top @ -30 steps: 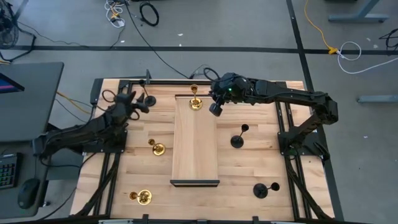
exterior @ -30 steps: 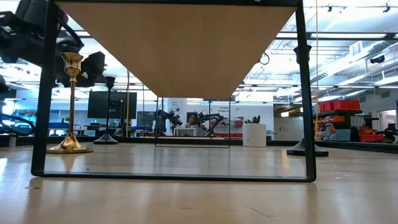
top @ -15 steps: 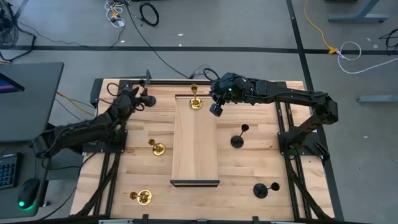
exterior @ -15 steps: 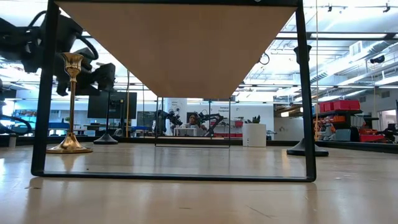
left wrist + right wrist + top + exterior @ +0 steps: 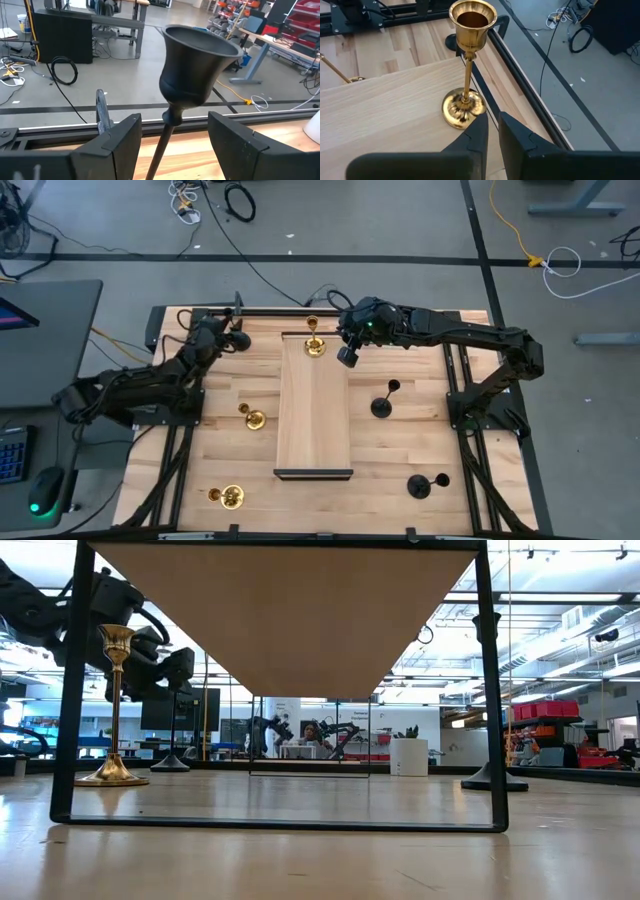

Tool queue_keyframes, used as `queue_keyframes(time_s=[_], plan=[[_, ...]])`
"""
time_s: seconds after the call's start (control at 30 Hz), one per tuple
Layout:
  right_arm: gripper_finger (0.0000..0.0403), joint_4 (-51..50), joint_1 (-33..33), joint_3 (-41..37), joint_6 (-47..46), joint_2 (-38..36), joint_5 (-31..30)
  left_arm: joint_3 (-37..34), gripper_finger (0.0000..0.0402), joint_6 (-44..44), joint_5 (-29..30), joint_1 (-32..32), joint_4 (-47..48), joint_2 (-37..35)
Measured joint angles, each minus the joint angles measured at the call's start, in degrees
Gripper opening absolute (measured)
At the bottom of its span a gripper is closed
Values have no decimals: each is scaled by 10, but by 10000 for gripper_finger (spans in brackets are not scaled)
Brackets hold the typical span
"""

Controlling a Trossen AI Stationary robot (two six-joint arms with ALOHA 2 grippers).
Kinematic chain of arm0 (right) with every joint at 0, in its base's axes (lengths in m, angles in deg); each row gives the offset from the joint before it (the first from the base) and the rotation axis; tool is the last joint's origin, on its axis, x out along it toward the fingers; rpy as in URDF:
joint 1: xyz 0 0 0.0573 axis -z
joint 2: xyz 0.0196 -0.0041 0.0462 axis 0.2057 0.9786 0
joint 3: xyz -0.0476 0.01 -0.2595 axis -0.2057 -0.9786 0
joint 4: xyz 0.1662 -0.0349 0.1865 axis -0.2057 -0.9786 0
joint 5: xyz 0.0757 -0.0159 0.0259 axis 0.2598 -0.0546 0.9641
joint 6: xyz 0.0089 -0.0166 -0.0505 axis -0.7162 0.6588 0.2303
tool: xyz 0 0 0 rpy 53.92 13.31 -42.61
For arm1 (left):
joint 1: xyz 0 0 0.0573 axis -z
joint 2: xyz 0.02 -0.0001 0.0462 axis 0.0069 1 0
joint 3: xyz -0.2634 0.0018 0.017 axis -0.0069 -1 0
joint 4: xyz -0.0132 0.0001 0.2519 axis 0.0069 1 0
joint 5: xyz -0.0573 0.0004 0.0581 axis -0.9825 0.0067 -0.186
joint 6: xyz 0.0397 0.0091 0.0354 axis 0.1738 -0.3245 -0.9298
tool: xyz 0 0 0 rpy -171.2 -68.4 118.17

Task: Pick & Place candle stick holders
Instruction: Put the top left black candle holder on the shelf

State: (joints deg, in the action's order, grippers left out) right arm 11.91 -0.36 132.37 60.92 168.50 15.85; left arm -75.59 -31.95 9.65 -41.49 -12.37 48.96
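Left jaws (image 5: 172, 145) open astride black holder (image 5: 192, 70); wooden table (image 5: 400, 450).

The left hand (image 5: 222, 338) has its fingers open on each side of a black holder (image 5: 192, 75), whose stem stands in the gap. The raised board (image 5: 313, 415) blocks the middle of the desk (image 5: 400, 442). Bare wood lies between 2 black holders (image 5: 384, 404) (image 5: 424, 483).

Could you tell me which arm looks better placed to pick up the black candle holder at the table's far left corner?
Left. The left claw already straddles the black holder, its stem between the open fingers. The right claw sits by the gold holder on the raised board, across the table.
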Motion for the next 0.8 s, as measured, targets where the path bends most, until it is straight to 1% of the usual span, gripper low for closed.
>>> queue_keyframes(time_s=[0.23, 0.33, 0.67, 0.8], plan=[[48, 0, 0, 0, 4, 0, 0, 0, 227, 0, 0, 0, 0, 0], [48, 0, 0, 0, 4, 0, 0, 0, 215, -1, 1, 0, 0, 0], [48, 0, 0, 0, 4, 0, 0, 0, 125, 0, 0, 0, 0, 0], [48, 0, 0, 0, 4, 0, 0, 0, 85, -1, -16, 0, 0, 0]])
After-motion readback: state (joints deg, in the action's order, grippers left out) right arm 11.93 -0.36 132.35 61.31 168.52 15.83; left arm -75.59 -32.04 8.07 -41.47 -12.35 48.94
